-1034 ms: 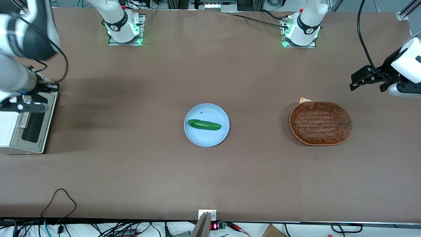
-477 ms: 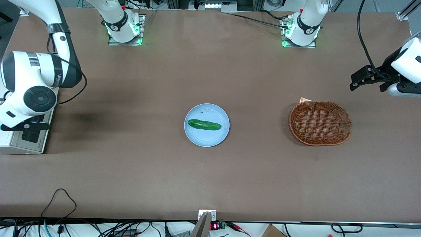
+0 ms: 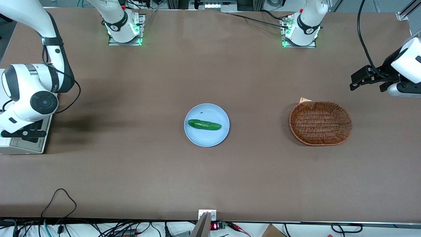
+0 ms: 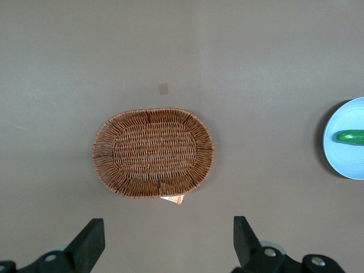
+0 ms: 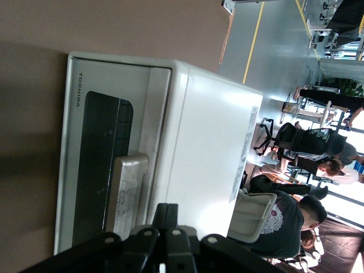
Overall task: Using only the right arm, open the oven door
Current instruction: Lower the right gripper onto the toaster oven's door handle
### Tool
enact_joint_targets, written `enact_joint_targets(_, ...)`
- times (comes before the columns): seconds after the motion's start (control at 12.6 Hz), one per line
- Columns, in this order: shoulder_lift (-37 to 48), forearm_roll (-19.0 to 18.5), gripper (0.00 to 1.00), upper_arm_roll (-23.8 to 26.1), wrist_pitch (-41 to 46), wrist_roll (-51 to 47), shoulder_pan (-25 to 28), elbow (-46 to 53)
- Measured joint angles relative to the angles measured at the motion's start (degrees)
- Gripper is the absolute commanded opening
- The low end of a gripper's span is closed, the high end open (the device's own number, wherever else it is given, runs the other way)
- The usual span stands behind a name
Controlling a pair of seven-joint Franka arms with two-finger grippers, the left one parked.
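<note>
- Big brown table (image 3: 210, 171) carries everything here.
- White oven (image 3: 19, 144) sits right at the working arm's end; its door (image 5: 96, 165) looks shut in the wrist view.
- The gripper (image 5: 166, 227) hangs above the oven, its fingers pressed together on nothing.
- Light blue plate (image 3: 197, 138) sits mid-table.
- Oval wicker basket (image 3: 320, 123) lies toward the parked arm's end, well apart from the plate.

Right arm (image 3: 31, 95) over oven (image 3: 23, 140); pincer (image 3: 23, 133) above oven door (image 3: 31, 136); cucumber (image 3: 204, 124) on plate (image 3: 210, 138).
</note>
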State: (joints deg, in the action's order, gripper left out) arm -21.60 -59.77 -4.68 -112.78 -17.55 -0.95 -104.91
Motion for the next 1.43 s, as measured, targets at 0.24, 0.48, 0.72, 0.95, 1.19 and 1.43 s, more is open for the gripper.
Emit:
enact_joint_targets(0.24,0.04,0.0,0.0,0.17,0.0,-0.5,0.14,-1.3)
enact_joint_targets(0.48,0.11,0.0,0.0,0.15,0.03,-0.8,0.11,-2.91)
enact_joint_targets(0.72,0.12,0.0,0.0,0.11,0.02,-1.52,-0.2,-3.65)
enact_joint_targets(0.95,0.13,0.0,0.0,0.11,0.02,-1.69,-0.34,-3.72)
enact_joint_targets(1.19,0.13,0.0,0.0,0.1,-0.22,-1.73,-0.65,-4.0)
enact_joint_targets(1.43,0.13,0.0,0.0,0.09,-0.96,-1.75,-1.17,-4.24)
